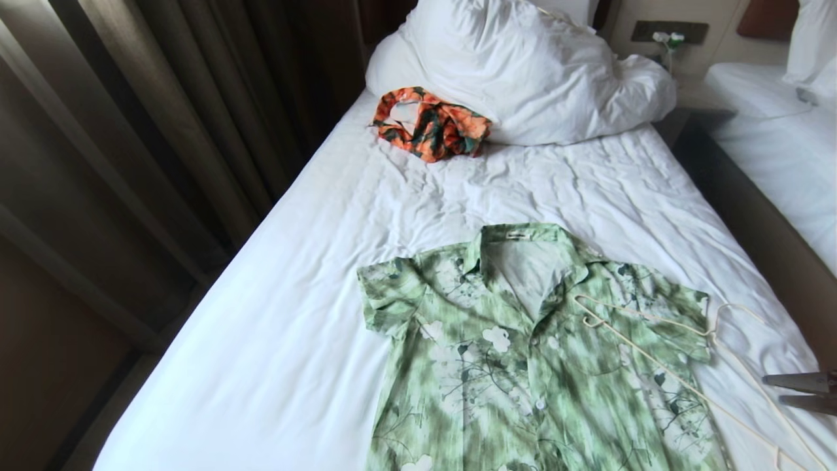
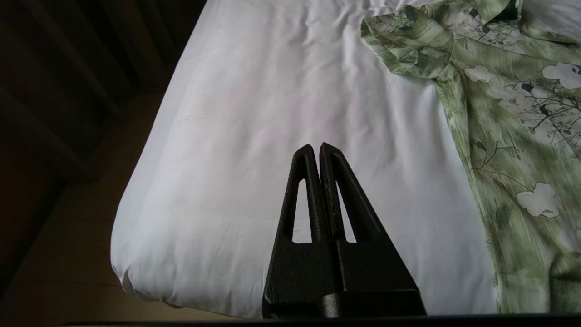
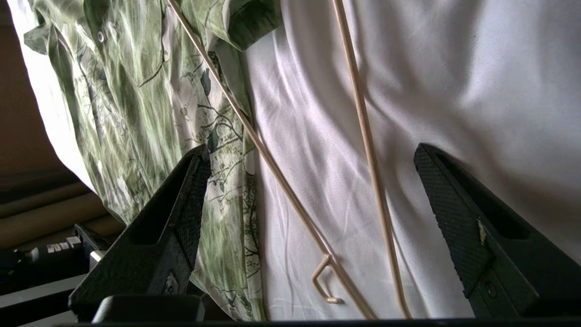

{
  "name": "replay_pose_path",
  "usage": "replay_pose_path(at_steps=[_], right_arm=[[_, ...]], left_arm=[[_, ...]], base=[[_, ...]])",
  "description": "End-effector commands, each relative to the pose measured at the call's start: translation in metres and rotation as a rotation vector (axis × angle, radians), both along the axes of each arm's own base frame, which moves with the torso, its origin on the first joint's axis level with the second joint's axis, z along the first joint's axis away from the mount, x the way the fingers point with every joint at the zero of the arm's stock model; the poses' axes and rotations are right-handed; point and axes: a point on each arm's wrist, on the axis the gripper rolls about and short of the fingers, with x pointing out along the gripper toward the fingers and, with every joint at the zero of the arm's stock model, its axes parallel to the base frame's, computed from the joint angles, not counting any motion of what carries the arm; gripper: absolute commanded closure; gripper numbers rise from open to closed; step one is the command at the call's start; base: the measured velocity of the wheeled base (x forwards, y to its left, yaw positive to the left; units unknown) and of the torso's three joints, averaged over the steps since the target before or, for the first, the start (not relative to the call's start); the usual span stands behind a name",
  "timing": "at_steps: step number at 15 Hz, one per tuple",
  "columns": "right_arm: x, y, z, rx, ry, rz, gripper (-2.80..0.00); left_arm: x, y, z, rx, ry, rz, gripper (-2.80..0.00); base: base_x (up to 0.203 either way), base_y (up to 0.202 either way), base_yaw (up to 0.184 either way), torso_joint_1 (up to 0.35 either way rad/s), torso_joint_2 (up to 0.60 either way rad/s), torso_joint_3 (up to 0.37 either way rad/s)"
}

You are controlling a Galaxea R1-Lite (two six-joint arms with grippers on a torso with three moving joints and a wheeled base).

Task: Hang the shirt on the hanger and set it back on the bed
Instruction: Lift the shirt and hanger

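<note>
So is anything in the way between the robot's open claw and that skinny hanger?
Nothing visible is. The right gripper is open, and the hanger lies between its fingers on the bed, partly over the shirt. No other thing sits between them. The left gripper is shut, off beside the shirt.

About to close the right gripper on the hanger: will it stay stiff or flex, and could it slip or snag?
The hanger is thin rod, so it is probably light and may flex some. The open right gripper straddles two rods; such thin rods could pivot between the pads. One end lies on the shirt, so lifting might drag the cloth.
</note>
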Motion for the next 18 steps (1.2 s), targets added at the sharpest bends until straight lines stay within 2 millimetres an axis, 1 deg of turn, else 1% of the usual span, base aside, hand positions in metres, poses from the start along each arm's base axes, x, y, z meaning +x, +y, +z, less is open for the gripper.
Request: replay_pose_path(at_steps=[1,4,6,8,11,13,15,18], right_arm=[[0.003,0.001,-0.011,0.025,0.017,0.016,-2.80],[0.007,0.003,-0.020,0.034,-0.006,0.054,-2.80],[0.009,0.005,-0.023,0.107,-0.059,0.063,-2.80],[0.016,0.012,-0.027,0.128,-0.067,0.095,-2.80],[0.025,0.021,-0.027,0.124,-0.070,0.136,-2.80],[0.027,0.026,-0.025,0.120,-0.076,0.152,-2.80],[0.030,0.031,-0.026,0.118,-0.072,0.174,-2.80],[0.033,0.032,-0.028,0.094,-0.104,0.188,-2.80]], left_arm=[[0.000,0.000,0.000,0.000,-0.002,0.000,0.00],[0.000,0.000,0.000,0.000,-0.002,0.000,0.00],[0.000,0.000,0.000,0.000,-0.002,0.000,0.00],[0.000,0.000,0.000,0.000,-0.002,0.000,0.00],[0.000,0.000,0.000,0.000,-0.002,0.000,0.00],[0.000,0.000,0.000,0.000,-0.002,0.000,0.00],[0.000,0.000,0.000,0.000,-0.002,0.000,0.00],[0.000,0.000,0.000,0.000,-0.002,0.000,0.00]], base=[[0.000,0.000,0.000,0.000,0.00,0.000],[0.000,0.000,0.000,0.000,0.00,0.000],[0.000,0.000,0.000,0.000,0.00,0.000],[0.000,0.000,0.000,0.000,0.00,0.000],[0.000,0.000,0.000,0.000,0.00,0.000],[0.000,0.000,0.000,0.000,0.00,0.000],[0.000,0.000,0.000,0.000,0.00,0.000],[0.000,0.000,0.000,0.000,0.00,0.000]])
